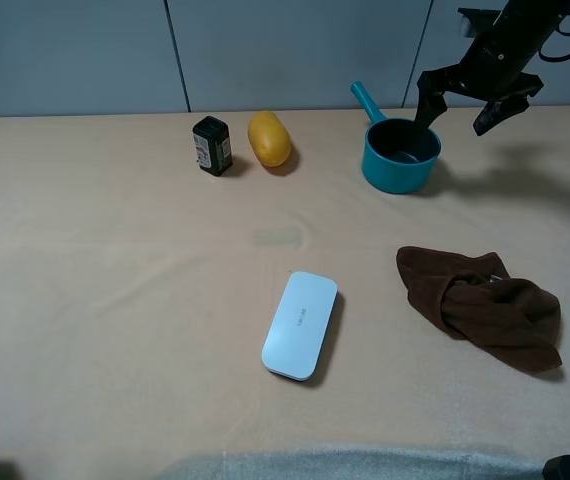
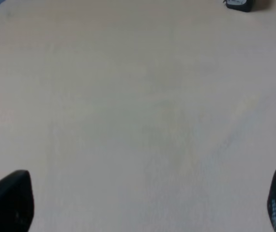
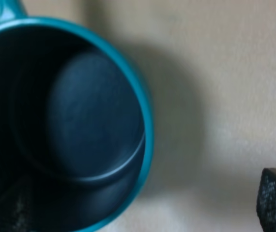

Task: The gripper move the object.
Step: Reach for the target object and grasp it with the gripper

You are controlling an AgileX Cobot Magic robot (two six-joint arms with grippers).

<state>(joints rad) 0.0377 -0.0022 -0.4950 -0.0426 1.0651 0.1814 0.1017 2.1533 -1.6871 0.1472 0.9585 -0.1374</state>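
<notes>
Counting one teal saucepan (image 1: 395, 172), one brown cloth (image 1: 485, 305), one white case (image 1: 301, 325).

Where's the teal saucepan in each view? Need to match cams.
Exterior high: teal saucepan upper right of centre, under the right gripper.
Left wrist: not in it.
Right wrist: teal saucepan close up, its dark inside filling much of the picture.
Shared landmark: the open right gripper, one finger over the saucepan, one outside its rim.

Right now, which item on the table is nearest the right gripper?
The teal saucepan: the open right gripper hangs over its rim. Brown cloth, white case, yellow object and black box lie farther off.
</notes>
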